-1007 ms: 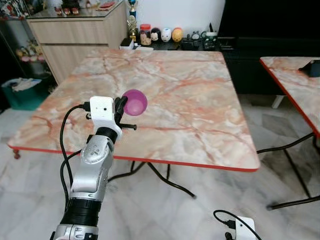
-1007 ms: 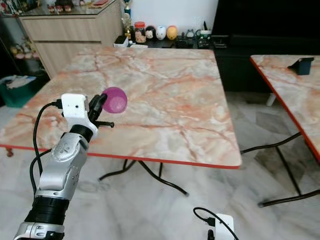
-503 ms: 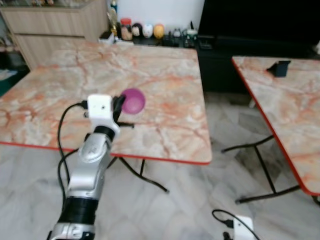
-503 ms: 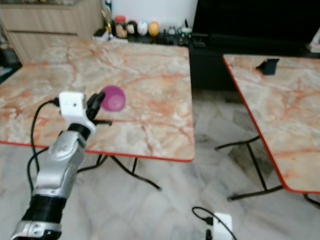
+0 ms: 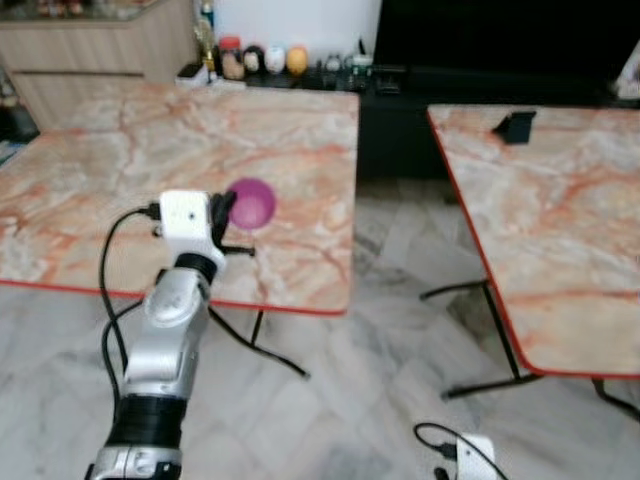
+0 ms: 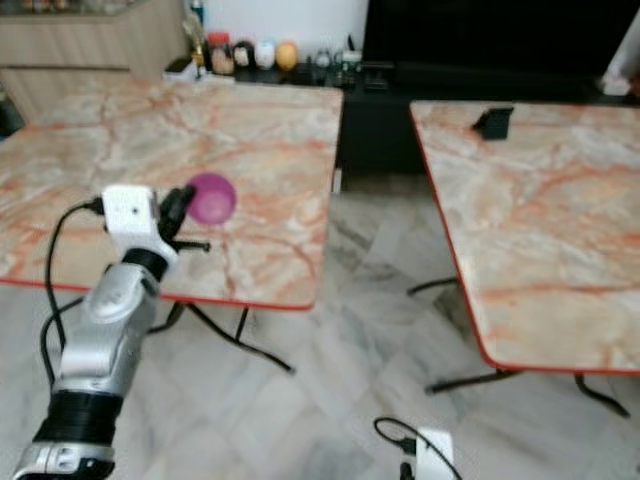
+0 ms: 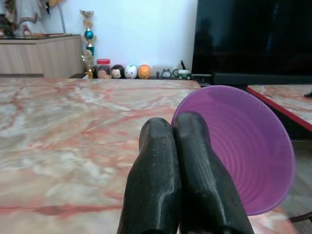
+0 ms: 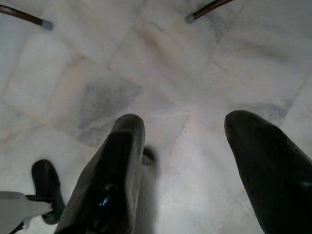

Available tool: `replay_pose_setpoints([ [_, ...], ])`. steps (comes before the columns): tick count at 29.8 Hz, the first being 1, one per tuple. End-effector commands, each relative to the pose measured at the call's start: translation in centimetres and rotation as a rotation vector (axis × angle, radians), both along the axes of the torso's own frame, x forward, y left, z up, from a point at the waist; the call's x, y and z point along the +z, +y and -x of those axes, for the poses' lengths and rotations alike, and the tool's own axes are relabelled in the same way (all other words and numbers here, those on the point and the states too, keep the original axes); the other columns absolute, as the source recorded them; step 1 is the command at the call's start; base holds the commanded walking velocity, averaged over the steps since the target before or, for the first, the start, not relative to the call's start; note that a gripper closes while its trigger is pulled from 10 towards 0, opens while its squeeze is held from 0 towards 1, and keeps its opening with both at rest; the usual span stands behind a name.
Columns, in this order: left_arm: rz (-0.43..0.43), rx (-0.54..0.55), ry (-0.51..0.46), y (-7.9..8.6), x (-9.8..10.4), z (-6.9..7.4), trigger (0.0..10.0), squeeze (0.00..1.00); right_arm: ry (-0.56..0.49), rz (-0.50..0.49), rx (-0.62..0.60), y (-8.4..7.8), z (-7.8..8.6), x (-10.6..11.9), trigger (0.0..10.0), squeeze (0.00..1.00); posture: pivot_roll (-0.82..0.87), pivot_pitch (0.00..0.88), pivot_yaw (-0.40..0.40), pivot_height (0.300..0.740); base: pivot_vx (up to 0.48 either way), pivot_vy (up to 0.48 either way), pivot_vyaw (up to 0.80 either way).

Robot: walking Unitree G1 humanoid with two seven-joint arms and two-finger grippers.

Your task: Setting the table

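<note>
The robot's left gripper (image 5: 228,208) is holding a small purple plastic bowl (image 5: 251,202) out over the near part of a square table with a pink-and-orange marble top and a red edge (image 5: 300,140). Its two long black fingers (image 7: 168,185) are pressed tight together on the bowl's rim, as the left wrist view is showing, with the bowl tipped on its side so its ribbed inside is facing back toward the wrist camera. The bowl is hanging above the tabletop rather than resting on it, near the front edge and toward the table's right half.

The silver left arm (image 5: 165,340) is reaching up from below, a black cable (image 5: 112,260) looping beside it down from the white camera block (image 5: 186,214) at the wrist.

The right gripper (image 8: 190,165) is hanging low beside the robot over the pale marble floor tiles (image 8: 161,63), its two black fingers spread well apart with nothing between them.

A second marble table with the same red edge (image 5: 560,230) is standing to the right, a gap of floor between the two. A small dark object (image 5: 514,126) is sitting on its far corner. Behind the first table, a row of small round figurines (image 5: 262,59) is lining a low dark shelf, next to a light wooden cabinet (image 5: 90,50) and a large black screen (image 5: 500,40).
</note>
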State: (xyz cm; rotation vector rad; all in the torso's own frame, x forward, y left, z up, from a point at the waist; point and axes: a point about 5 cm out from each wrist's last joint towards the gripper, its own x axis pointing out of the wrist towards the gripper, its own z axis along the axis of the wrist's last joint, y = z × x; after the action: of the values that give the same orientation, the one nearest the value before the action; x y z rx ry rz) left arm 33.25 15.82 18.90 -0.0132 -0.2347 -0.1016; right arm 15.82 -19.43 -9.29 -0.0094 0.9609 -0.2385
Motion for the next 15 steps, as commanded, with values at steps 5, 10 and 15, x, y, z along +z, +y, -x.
replay_pose_setpoints([
  [5,0.004,-0.018,-0.012,-0.64,0.28,-0.13,10.0,0.00,0.013,0.010,-0.017,-0.70,0.33,-0.05,10.0,0.00,0.04,0.000,-0.009,0.740,0.000,-0.368,0.00],
  [10,0.003,-0.016,-0.011,-0.54,0.26,-0.09,10.0,0.00,0.016,0.007,-0.007,-0.48,0.28,-0.07,10.0,0.00,0.04,0.000,-0.011,0.740,0.000,-0.368,0.00],
  [15,-0.003,-0.019,-0.006,-0.47,0.06,0.11,10.0,0.00,0.017,0.005,0.001,-0.20,0.21,-0.09,10.0,0.00,0.04,0.000,-0.011,0.740,0.000,-0.366,0.00],
])
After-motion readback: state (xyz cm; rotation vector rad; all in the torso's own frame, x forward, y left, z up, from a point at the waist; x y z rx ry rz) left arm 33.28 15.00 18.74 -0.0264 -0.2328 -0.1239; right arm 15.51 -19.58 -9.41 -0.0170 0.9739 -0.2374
